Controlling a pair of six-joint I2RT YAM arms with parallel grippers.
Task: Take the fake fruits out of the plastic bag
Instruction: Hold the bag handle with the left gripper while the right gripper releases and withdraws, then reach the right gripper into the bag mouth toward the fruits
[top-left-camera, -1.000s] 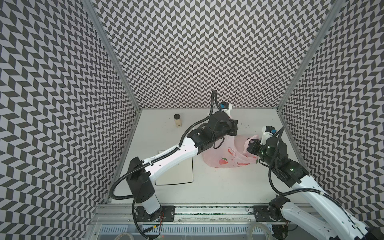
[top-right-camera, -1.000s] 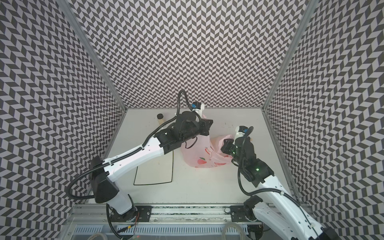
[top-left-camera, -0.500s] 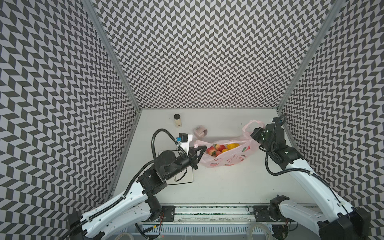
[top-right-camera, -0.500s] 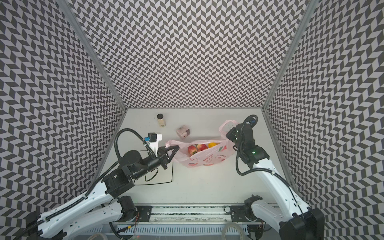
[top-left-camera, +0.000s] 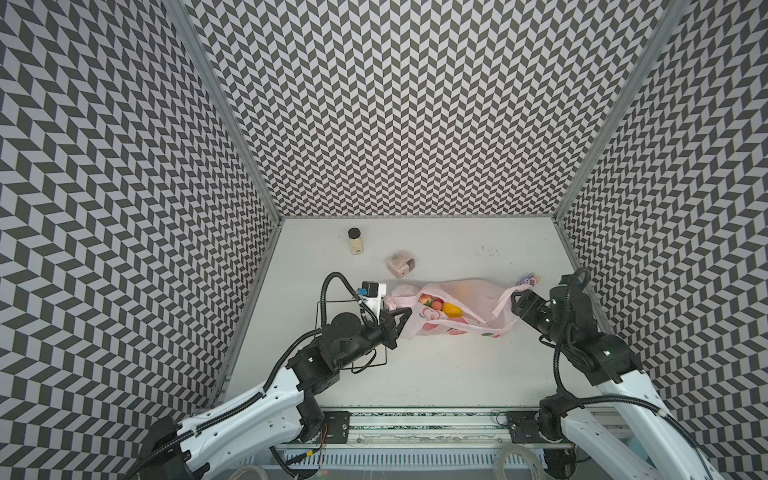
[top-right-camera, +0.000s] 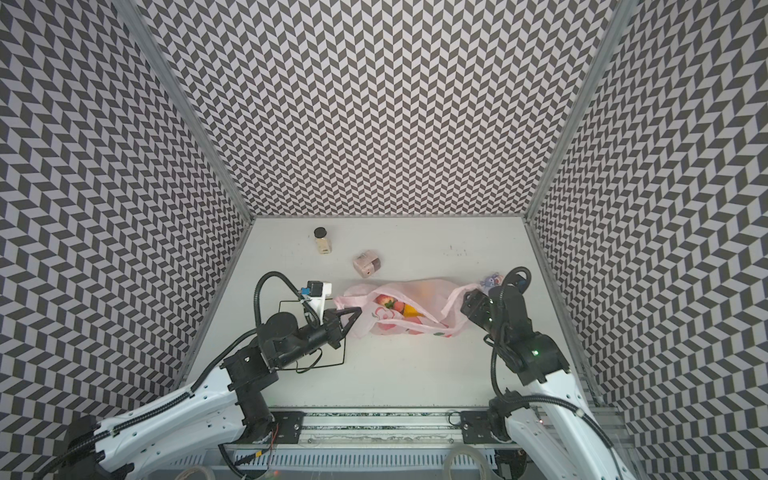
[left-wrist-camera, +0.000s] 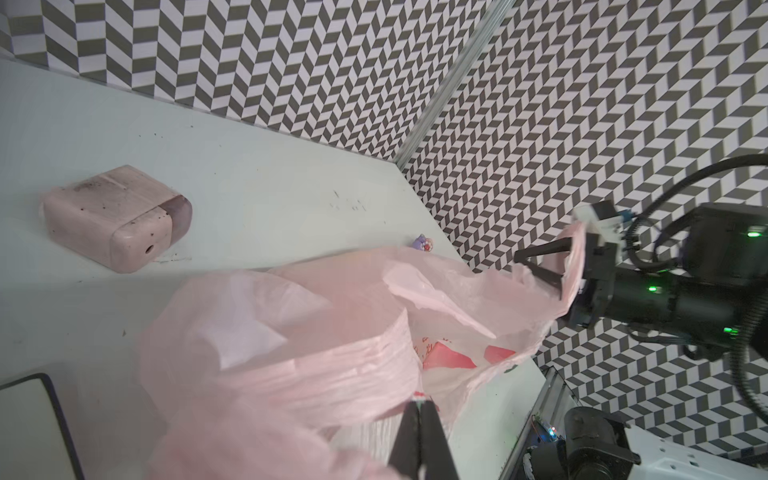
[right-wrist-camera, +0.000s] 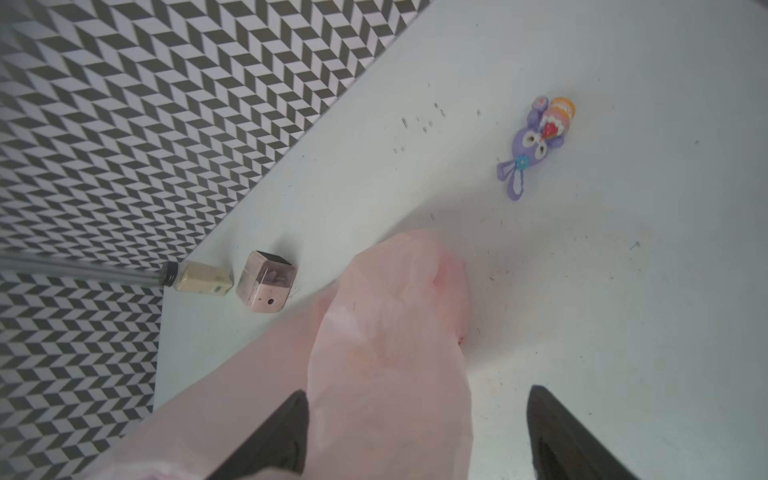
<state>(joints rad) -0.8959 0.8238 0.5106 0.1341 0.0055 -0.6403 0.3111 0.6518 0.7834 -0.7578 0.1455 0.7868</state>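
The pale pink plastic bag (top-left-camera: 465, 320) (top-right-camera: 419, 328) lies on its side mid-table, its mouth gaping upward. Inside show the fake fruits: a red strawberry (top-left-camera: 424, 299) (top-right-camera: 384, 300), a peach one (top-left-camera: 435, 305) and a yellow-orange one (top-left-camera: 451, 309) (top-right-camera: 411, 310). My left gripper (top-left-camera: 405, 311) (top-right-camera: 355, 311) (left-wrist-camera: 419, 401) is shut on the bag's left rim; the bag (left-wrist-camera: 311, 332) fills the lower middle of the left wrist view. My right gripper (top-left-camera: 515, 303) (top-right-camera: 467, 303) (right-wrist-camera: 417, 392) stands open at the bag's right end. A loop of the bag (right-wrist-camera: 390, 332) lies loose between its fingers.
A pink box (top-left-camera: 401, 266) (left-wrist-camera: 116, 216) (right-wrist-camera: 266, 280) and a black-lidded jar (top-left-camera: 355, 243) (right-wrist-camera: 199, 278) stand behind the bag. A purple toy figure (top-left-camera: 528, 280) (right-wrist-camera: 536, 141) lies near the right wall. The white black-rimmed plate (top-left-camera: 332, 307) sits under my left arm.
My right gripper has opened and let go of the bag's handle, which now hangs slack. The left gripper keeps its hold on the bag's left rim.
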